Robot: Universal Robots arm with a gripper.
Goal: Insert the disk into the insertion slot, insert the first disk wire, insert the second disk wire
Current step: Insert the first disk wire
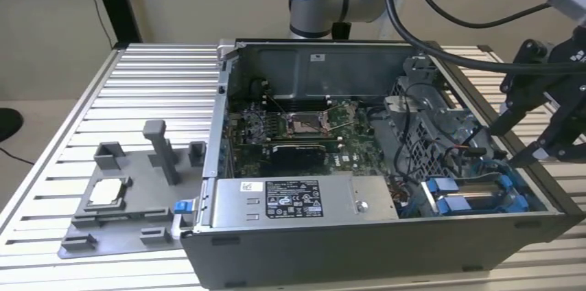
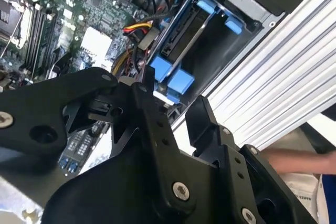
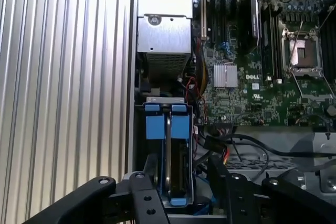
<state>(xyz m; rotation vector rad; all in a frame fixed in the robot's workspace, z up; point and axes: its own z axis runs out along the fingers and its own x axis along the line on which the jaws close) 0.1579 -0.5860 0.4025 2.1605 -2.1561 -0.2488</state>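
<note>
The insertion slot (image 1: 476,198) is the blue-tabbed bay in the near corner of the open computer case, at the exterior view's right. The disk (image 3: 168,150) sits down in it on edge, its thin silver side showing between two blue tabs (image 3: 157,127). The second wrist view shows the same bay (image 2: 191,35). My black gripper (image 1: 512,145) hangs above the case's right wall, just over the bay, open and holding nothing (image 3: 184,182) (image 2: 176,114). A black connector on a dark cable (image 3: 214,142) lies loose beside the bay. Red and yellow wires (image 2: 137,27) run close by.
The case stands on a slatted aluminium table (image 1: 137,92). A grey box with a black-and-white label (image 1: 302,198) sits beside the bay, the motherboard (image 1: 302,126) behind it. A grey fixture (image 1: 119,188) lies at the exterior view's left. A person's hand (image 2: 294,158) shows beyond the table edge.
</note>
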